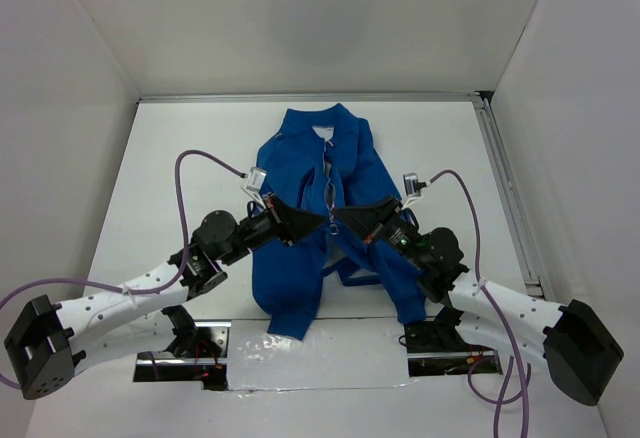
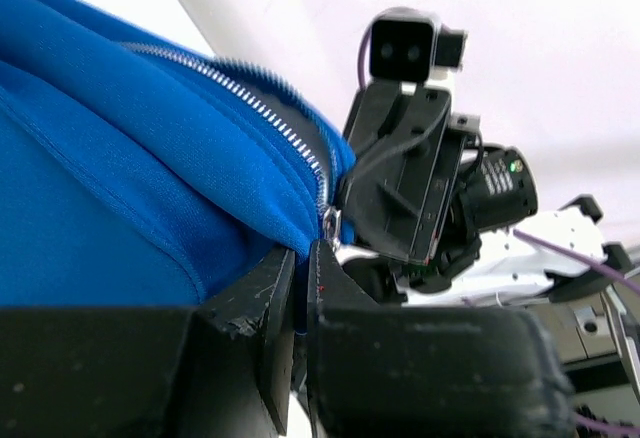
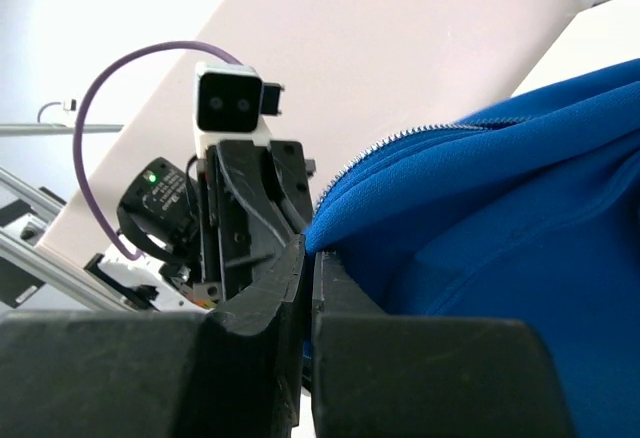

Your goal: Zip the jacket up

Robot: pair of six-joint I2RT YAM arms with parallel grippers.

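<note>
With the jacket lying partly over the near table edge, your left gripper and right gripper each pinched its zipper edge.

jacket on table, centred — collar far side

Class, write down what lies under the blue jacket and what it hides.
The jacket lies on the white table, which shows around it. The tabletop beneath the fabric is covered; anything there cannot be seen.

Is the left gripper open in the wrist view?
No, the left gripper is shut, pinching the blue jacket fabric beside the zipper.
</note>
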